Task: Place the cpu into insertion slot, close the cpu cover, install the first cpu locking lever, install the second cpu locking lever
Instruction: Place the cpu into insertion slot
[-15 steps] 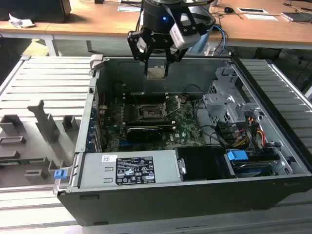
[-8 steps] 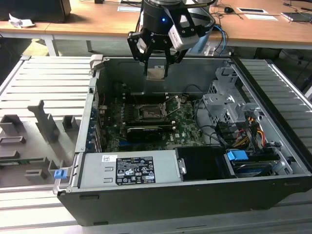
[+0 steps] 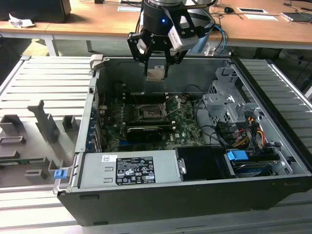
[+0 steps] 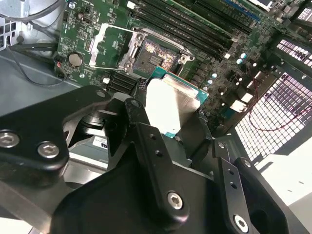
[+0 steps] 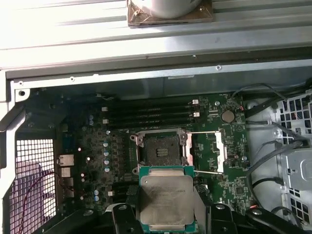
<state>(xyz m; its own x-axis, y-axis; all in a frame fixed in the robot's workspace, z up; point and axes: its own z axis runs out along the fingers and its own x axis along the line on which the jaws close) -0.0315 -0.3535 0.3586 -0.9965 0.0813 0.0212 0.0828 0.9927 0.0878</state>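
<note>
**Exterior view: cpu gripped, up above the open case**

The cpu (image 3: 157, 74) is clamped between my gripper's (image 3: 157, 67) fingers, jaws closed on two opposite edges. In the exterior view its pale side faces the camera. In both wrist views the silver top shows, with a green border at the edges (image 5: 165, 204) (image 4: 173, 103). My black fingers (image 5: 121, 217) sit tight against its sides.

The cpu is not in the slot (image 3: 150, 112). It hangs well above the board (image 3: 187, 127), near the case's far wall in the exterior view. In the first wrist view the slot (image 5: 161, 150) lies just past the cpu's far edge, with dark contacts bare inside the metal rim. The second wrist view shows the same bare slot (image 4: 156, 58).

The cover (image 5: 207, 151) is flipped open and lies just beside the slot, on the side toward the coin cell (image 5: 227, 116). Its square window shows green board through it. In the second wrist view the cover (image 4: 107, 46) is again open next to the slot.

Memory slots (image 5: 151, 114) run in a row on the slot's other side. A long black card (image 3: 146, 131) sits on the board nearer the exterior camera, with the power supply (image 3: 129, 168) nearer again. The case (image 3: 146, 207) lies open on a slatted metal table (image 3: 44, 87). A wooden desk (image 3: 97, 22) stands behind.
</note>
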